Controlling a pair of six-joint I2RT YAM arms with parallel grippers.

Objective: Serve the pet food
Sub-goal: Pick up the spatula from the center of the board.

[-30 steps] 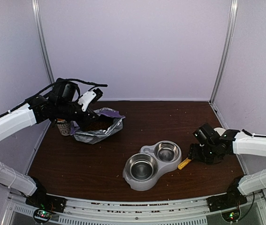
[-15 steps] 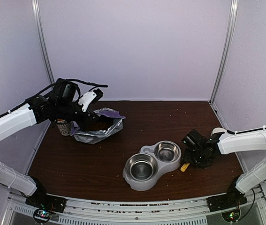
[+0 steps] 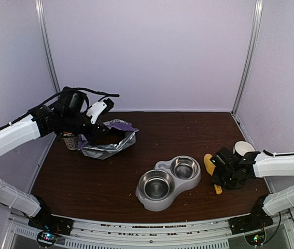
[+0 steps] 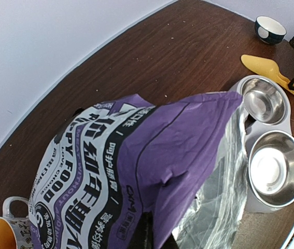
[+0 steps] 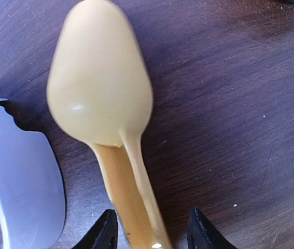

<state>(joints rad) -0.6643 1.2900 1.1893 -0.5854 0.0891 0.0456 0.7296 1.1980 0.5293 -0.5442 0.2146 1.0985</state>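
Right claw (image 3: 219,181) has swung back toward its own edge of the worktop (image 3: 100,181), and the yellow scoop (image 5: 100,88) has turned with it, its spoon end now pointing away from the arm instead of lying angled against the twin steel feeder (image 3: 168,181). Up close, this claw stands roughly half open astride the scoop's handle: one black fingertip (image 5: 107,232) sits almost against it, while the other leaves a clear strip of wood showing, so no firm pinch yet. The feeder's grey rim lies just beside that nearer fingertip. A small dark cup (image 3: 243,148) stands just beyond the claw. Across the way, the left claw (image 3: 92,136) is clamped tight on the edge of the purple-and-white bag (image 4: 152,155), and the pet food (image 3: 109,139) sits inside it, a brown mass right past the claw's tips. The bag reads "PUPPY FOOD", with Chinese characters alongside; the smaller print is too fine to read. A mug (image 4: 4,228) with a yellow inside stands close by this claw, its lettering illegible.
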